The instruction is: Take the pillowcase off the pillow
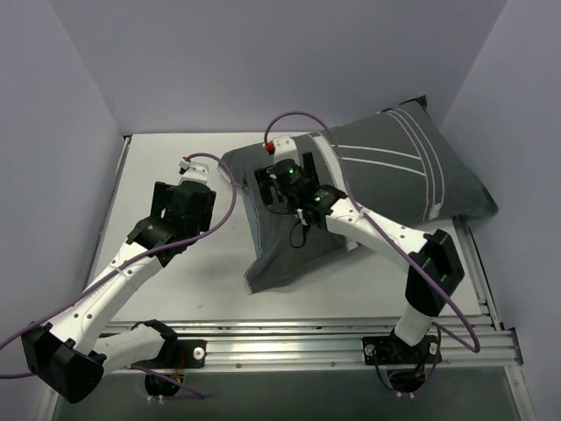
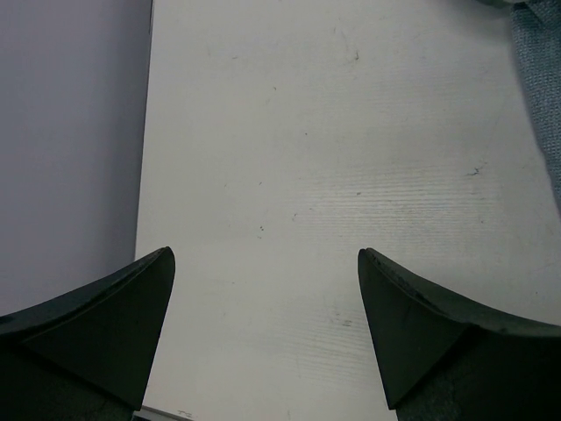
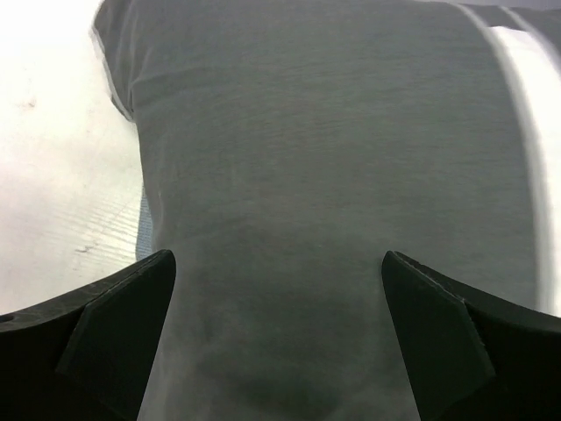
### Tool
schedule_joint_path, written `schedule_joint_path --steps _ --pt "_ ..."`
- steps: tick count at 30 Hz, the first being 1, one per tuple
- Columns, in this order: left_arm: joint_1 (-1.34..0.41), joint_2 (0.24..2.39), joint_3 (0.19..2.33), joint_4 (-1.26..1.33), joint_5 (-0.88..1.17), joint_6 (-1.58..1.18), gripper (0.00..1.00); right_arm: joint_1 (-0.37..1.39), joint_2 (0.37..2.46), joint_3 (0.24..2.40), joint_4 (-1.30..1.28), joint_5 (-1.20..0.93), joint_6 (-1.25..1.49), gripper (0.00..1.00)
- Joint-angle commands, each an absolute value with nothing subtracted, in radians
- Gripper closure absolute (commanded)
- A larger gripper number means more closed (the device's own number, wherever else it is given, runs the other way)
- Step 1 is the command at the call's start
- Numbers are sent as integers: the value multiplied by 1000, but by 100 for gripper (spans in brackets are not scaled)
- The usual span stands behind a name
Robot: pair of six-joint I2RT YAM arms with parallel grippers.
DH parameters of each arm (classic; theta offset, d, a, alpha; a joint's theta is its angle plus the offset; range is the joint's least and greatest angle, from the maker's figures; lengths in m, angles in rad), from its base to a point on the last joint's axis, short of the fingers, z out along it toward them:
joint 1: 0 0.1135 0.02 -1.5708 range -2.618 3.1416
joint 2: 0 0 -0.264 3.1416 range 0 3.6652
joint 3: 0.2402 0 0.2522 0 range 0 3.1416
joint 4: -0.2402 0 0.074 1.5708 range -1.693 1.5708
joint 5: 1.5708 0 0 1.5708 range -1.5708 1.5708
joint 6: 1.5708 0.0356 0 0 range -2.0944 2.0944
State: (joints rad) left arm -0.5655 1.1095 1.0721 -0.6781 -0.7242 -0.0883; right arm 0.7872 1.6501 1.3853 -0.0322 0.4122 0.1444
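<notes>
The dark grey striped pillowcase (image 1: 386, 171) lies across the back right of the table, puffed at the far right, with a flat empty end (image 1: 285, 259) reaching toward the front. The white pillow is hidden inside it. My right gripper (image 1: 282, 180) hangs open just over the pillowcase's left part; in the right wrist view its fingers (image 3: 114, 324) straddle plain grey cloth (image 3: 307, 193) and hold nothing. My left gripper (image 1: 188, 175) is open and empty over bare table left of the pillowcase; the cloth's edge (image 2: 543, 105) shows at the far right of the left wrist view.
White walls close in the table on the left (image 1: 61, 175), back and right. A metal rail (image 1: 307, 338) runs along the front edge by the arm bases. The white tabletop (image 2: 333, 175) lies under my left gripper.
</notes>
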Motion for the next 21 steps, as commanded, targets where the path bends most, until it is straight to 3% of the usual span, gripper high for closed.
schedule_joint_path --steps 1,5,6,7,9,10,12,16,21 --pt "-552 1104 1075 -660 -723 -90 6 827 1782 1454 -24 627 89 0" --pt "-540 1095 1074 -661 -732 -98 6 828 1908 1474 -84 759 97 1" --pt "-537 1094 1074 -661 -736 -100 6 828 1930 1473 -92 773 97 6" --pt "-534 1092 1075 -661 -739 -103 6 828 1960 1471 -100 776 100 28" --pt "-525 1086 1075 -663 -746 -109 6 828 1976 1448 -101 772 98 56" --pt "-520 1085 1074 -661 -744 -115 6 830 1979 1440 -95 738 92 81" --pt "-506 1081 1074 -664 -741 -121 6 841 1970 1401 -78 678 40 100" --pt "-486 1071 1077 -664 -742 -138 6 906 1889 1306 -12 542 -78 100" --pt "-460 1011 1063 -632 -747 -153 6 1015 1740 1194 18 215 -129 100"
